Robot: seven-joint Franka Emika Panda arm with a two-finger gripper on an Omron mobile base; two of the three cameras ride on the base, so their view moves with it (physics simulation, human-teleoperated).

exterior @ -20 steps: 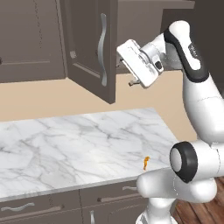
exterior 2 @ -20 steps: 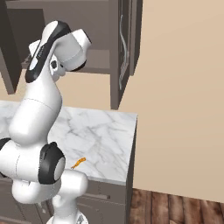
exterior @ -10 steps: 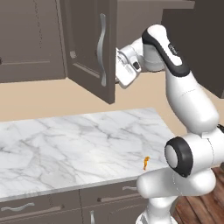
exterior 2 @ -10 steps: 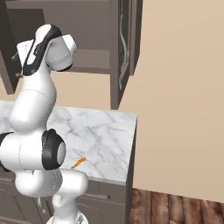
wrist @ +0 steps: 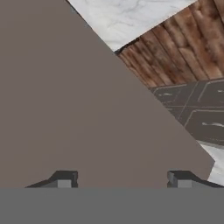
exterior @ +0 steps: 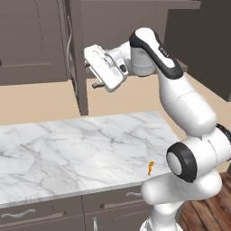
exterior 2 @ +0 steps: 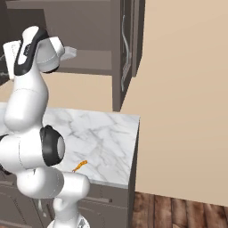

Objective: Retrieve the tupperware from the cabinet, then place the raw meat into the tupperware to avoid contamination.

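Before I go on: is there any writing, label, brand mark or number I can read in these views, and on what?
None: no text, label, brand or number can be read on anything; the small brand mark on the arm's black band is too blurry.
The cabinet, its door handle, the marble counter, the drawers and the gripper are all plain.
The raw meat is an unmarked orange morsel.

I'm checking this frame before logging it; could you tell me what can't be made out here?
- Tupperware: only partly visible in the cabinet; door blocks the shelf in the left base view, arm hides part of it in the right.
- Gripper jaws: hand view shows tips against a flat brown surface; grip unclear.
- Meat: too small for detail.
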